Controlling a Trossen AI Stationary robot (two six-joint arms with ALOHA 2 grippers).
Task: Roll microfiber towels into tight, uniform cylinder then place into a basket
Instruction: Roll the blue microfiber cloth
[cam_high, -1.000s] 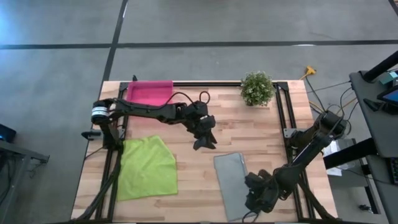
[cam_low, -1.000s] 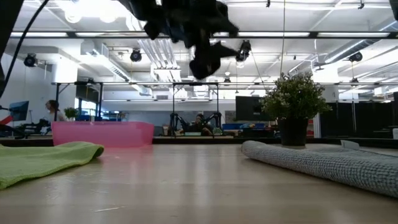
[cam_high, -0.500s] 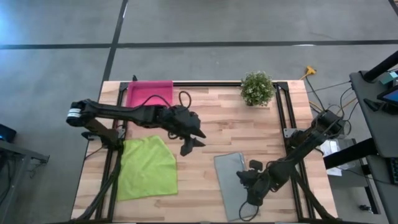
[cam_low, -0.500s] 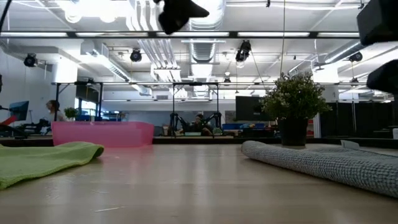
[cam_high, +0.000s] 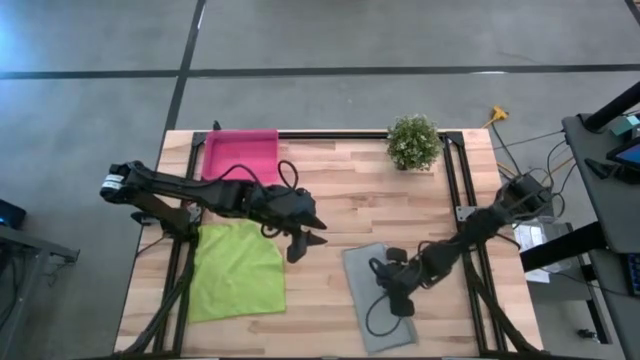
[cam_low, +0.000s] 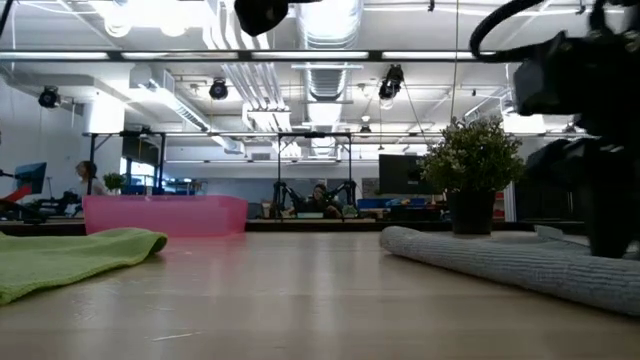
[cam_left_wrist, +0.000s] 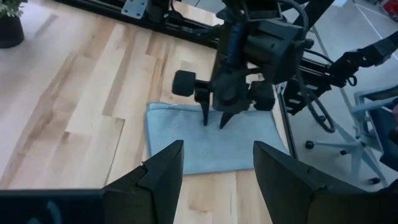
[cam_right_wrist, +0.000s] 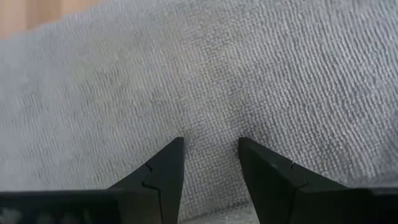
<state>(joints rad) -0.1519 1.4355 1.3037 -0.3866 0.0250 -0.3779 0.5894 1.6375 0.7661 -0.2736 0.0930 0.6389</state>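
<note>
The right gripper (cam_high: 377, 290) has slid left onto the grey towel (cam_high: 372, 300), jaws open, pressing on its middle to slide it straight and flat, while the left gripper (cam_high: 305, 240) waits open nearby.

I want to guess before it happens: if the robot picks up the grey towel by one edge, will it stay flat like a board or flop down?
Probably flop. The grey towel lies limp, its near edge curled in the low view. Its looped weave looks soft and grippy, so it likely won't slip. It looks light, too.
</note>
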